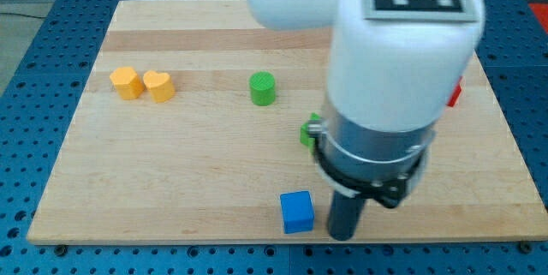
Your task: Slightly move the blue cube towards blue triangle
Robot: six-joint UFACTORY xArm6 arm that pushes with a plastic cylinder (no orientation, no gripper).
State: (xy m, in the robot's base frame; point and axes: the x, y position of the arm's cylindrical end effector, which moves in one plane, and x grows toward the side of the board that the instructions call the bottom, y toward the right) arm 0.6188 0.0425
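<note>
The blue cube (297, 212) sits on the wooden board near the view's bottom edge, a little right of centre. My tip (342, 236) stands just to the cube's right, a small gap apart, near the board's bottom edge. The white arm body fills the view's upper right and hides much of the board there. No blue triangle shows in this view; it may be hidden behind the arm.
Two yellow blocks (127, 81) (158, 86) sit side by side at the left. A green cylinder (263, 88) stands at centre. Another green block (310, 130) peeks out at the arm's left edge. A red block (455, 92) shows at the arm's right edge.
</note>
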